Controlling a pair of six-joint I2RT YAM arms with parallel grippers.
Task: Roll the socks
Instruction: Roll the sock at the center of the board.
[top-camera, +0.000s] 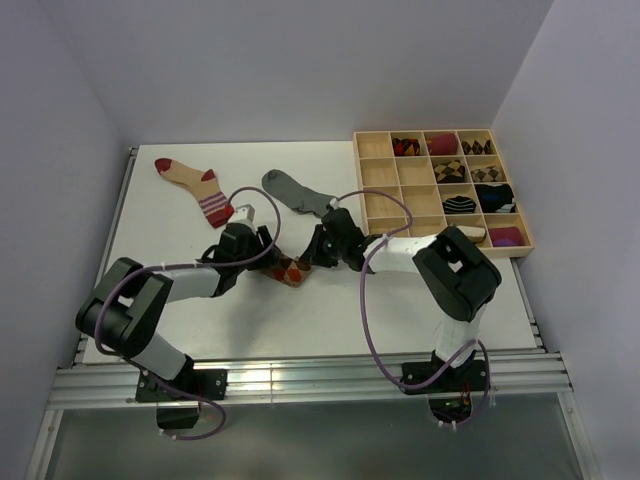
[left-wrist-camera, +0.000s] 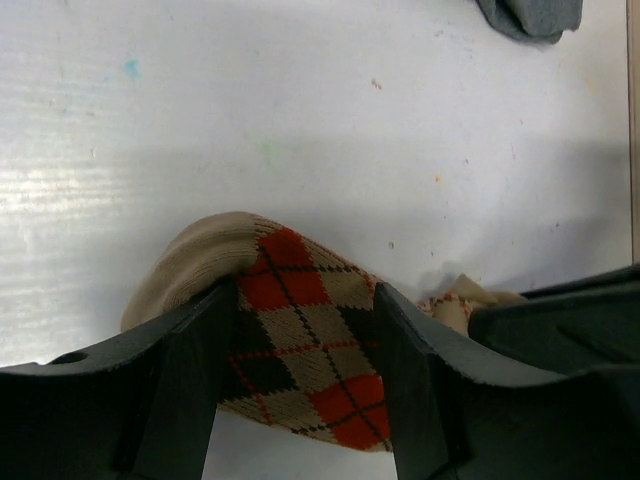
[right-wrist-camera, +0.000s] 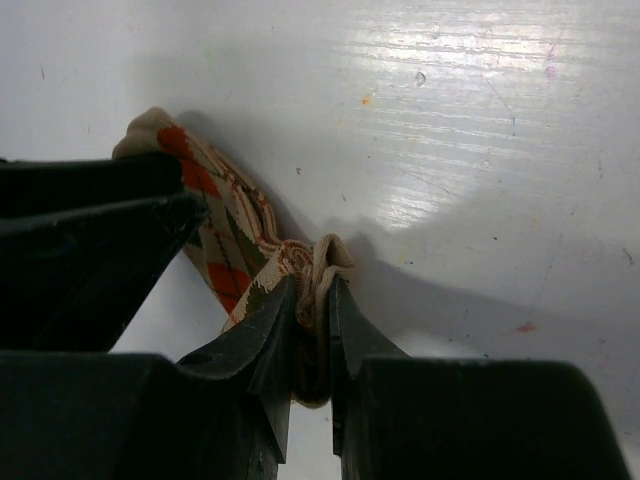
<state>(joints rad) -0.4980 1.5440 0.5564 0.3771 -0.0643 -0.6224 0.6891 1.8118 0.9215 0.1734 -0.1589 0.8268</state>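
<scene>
The brown argyle sock (top-camera: 290, 270) lies bunched at the table's middle, held by my right gripper. My left gripper (left-wrist-camera: 305, 345) is partly open around its rolled body (left-wrist-camera: 300, 340), fingers on both sides of it. My right gripper (right-wrist-camera: 312, 310) is shut on the sock's cuff edge (right-wrist-camera: 320, 270), pinched tight between the jaws. The grey sock (top-camera: 297, 192) lies flat behind the grippers; its tip shows in the left wrist view (left-wrist-camera: 530, 15). The beige sock with dark-red toe, heel and striped cuff (top-camera: 195, 183) lies flat at the back left.
A wooden compartment tray (top-camera: 380, 175) stands at the back right, holding several rolled sock bundles in its right compartments. White walls close in the table at the back and sides.
</scene>
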